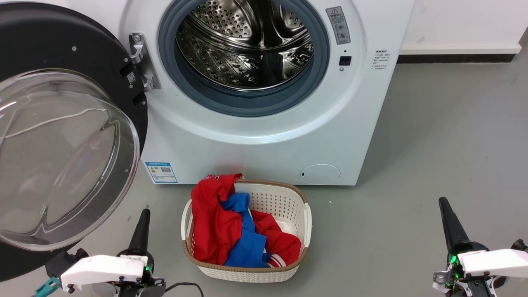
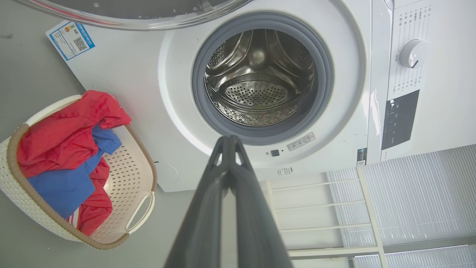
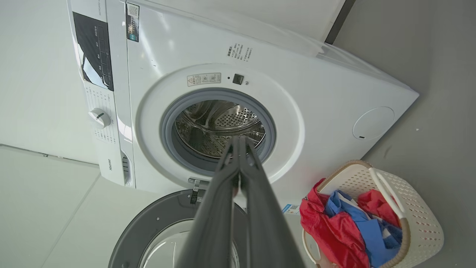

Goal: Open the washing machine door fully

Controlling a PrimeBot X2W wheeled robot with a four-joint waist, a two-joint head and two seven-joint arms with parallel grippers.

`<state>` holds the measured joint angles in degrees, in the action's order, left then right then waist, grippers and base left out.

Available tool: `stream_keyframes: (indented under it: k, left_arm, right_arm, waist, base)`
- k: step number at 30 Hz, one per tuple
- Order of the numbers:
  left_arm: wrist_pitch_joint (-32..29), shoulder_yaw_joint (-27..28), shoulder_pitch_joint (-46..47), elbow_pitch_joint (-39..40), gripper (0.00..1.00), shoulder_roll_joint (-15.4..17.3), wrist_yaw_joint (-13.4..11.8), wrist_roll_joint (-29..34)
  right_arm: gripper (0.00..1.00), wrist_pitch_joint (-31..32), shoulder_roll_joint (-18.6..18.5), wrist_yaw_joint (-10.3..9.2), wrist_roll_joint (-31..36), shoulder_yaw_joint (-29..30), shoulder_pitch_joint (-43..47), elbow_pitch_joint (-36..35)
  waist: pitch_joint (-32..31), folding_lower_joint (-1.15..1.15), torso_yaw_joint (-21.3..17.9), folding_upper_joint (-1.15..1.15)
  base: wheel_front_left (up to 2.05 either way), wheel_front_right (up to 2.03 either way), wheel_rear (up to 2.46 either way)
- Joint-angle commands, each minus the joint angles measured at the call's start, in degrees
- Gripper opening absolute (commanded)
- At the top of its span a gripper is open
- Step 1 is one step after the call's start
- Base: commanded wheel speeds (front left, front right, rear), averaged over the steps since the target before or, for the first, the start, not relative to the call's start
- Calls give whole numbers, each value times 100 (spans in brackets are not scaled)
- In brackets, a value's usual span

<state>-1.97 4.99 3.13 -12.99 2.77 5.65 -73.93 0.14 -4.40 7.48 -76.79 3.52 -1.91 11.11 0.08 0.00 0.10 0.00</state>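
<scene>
The white washing machine (image 1: 255, 144) stands ahead with its steel drum exposed. Its round black door (image 1: 82, 57) with the bulging clear glass bowl (image 1: 62, 161) is swung wide out to the left on a metal hinge (image 1: 142, 62). My left gripper (image 1: 144, 214) sits low at the lower left, just right of the door's glass, shut and touching nothing. My right gripper (image 1: 443, 204) rests at the lower right over bare floor, shut and empty. The door's rim (image 2: 141, 18) runs along the top of the left wrist view, and the door (image 3: 156, 223) lies below the drum opening (image 3: 219, 130) in the right wrist view.
A white laundry basket (image 1: 297, 206) with red and blue clothes (image 1: 231, 231) stands on the grey floor in front of the machine, between my grippers. A white wall with a dark skirting runs behind at the right. A white rack (image 2: 319, 208) stands beside the machine.
</scene>
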Motion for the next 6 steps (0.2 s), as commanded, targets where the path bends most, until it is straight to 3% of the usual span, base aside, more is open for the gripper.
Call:
stream_keyframes:
  k: [1,6]
  left_arm:
    - [-47,29,137,15,0,14,51,-164]
    - [-111,49,171,-5,0,15,72,-418]
  right_arm:
    - [0,43,-31,2,-161,17,-124,8]
    - [0,111,-26,2,-395,30,-180,51]
  waist:
    - [0,0,0,0]
    - [2,0,-2,0]
  base:
    - [0,0,0]
    - [0,0,0]
